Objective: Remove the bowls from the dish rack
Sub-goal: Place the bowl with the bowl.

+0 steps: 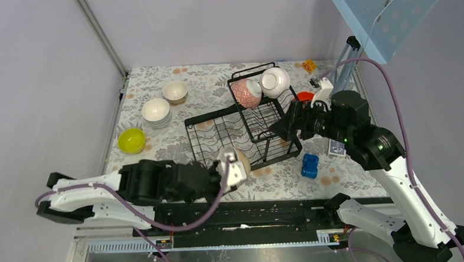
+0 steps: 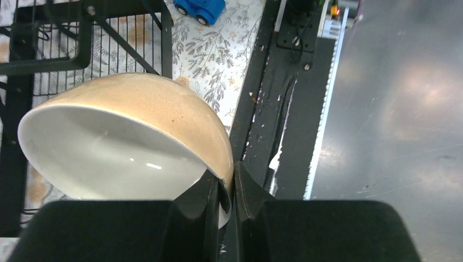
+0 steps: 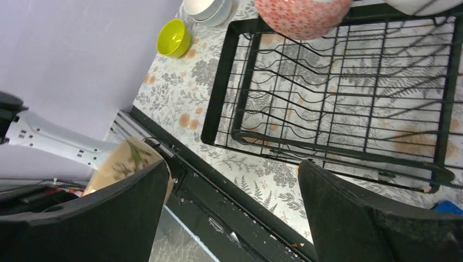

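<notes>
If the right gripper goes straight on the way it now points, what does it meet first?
Probably the dish rack: its black wire lower tray fills the space ahead of the open right gripper, between its fingers. Depth is unclear, so the exact wire it would touch cannot be told.

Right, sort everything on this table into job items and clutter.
Job: dish rack; pink-patterned bowl and white bowl, racked up top; beige bowl in the left gripper; cream bowl, stacked white bowls, yellow-green bowl and orange-red bowl on the table.
Clutter: blue toy car; small orange toy.
</notes>
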You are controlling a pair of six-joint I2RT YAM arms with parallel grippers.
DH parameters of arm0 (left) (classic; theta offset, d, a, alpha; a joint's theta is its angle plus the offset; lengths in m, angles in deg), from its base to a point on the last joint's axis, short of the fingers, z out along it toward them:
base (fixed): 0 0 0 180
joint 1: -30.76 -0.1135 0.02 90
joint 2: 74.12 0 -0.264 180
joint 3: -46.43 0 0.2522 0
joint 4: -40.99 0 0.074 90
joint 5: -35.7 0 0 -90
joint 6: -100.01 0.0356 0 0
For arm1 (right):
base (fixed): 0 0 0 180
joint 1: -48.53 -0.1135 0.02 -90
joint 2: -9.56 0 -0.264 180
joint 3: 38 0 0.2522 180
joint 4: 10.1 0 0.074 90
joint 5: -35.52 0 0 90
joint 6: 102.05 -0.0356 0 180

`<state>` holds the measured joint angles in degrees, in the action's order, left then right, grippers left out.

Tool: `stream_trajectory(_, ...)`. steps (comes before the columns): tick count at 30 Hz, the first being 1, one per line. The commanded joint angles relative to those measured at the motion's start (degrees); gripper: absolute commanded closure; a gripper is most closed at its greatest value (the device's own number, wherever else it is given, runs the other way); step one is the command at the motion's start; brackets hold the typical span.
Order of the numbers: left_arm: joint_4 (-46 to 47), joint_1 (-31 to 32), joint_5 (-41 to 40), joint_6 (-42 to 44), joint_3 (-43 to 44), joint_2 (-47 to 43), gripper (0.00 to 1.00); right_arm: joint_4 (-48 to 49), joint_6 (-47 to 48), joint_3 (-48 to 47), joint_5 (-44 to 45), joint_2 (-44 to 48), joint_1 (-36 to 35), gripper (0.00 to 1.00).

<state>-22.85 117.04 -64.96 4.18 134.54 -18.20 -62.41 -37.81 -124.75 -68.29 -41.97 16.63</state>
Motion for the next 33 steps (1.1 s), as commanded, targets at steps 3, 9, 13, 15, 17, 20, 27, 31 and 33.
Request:
stream_trajectory(3,-3.6,16.0,-23.6,3.8,1.6,8.0,1.0,-4.3,3.2,-8.6,-1.1,-4.6,-5.0,0.07)
stream_trajectory(9,-7.5,21.4,-26.0,6.6,-1.8,11.4,1.0,-11.0,6.7,-10.9,0.3,-7.7,-11.0,0.13)
stream_trajectory(13,-8.3,23.2,-20.5,11.4,-5.1,13.5,1.0,-16.0,8.0,-12.1,6.4,-10.1,-18.7,0.16)
stream_trajectory(15,-9.3,23.8,-18.5,13.1,-5.9,15.2,1.0,-18.1,7.9,-12.9,10.9,-11.4,-24.6,0.17)
stream_trajectory(17,-10.5,24.5,-16.9,14.0,-6.3,17.2,1.0,-19.7,7.2,-13.3,14.2,-12.6,-29.1,0.18)
stream_trajectory(20,-11.3,25.9,-15.1,15.2,-7.4,19.2,1.0,-21.1,5.5,-12.8,18.0,-13.8,-34.7,0.21)
stream_trajectory(27,-11.0,28.8,-10.3,16.7,-10.0,22.5,1.0,-20.6,-0.2,-7.4,23.5,-13.9,-43.5,0.34)
stream_trajectory(31,-11.0,30.6,-10.8,17.2,-9.3,23.7,1.0,-19.3,-3.2,-4.0,26.0,-15.3,-49.1,0.36)
stream_trajectory(33,-10.9,31.2,-11.6,17.5,-8.6,24.2,1.0,-18.4,-4.4,-2.7,27.0,-16.7,-51.3,0.36)
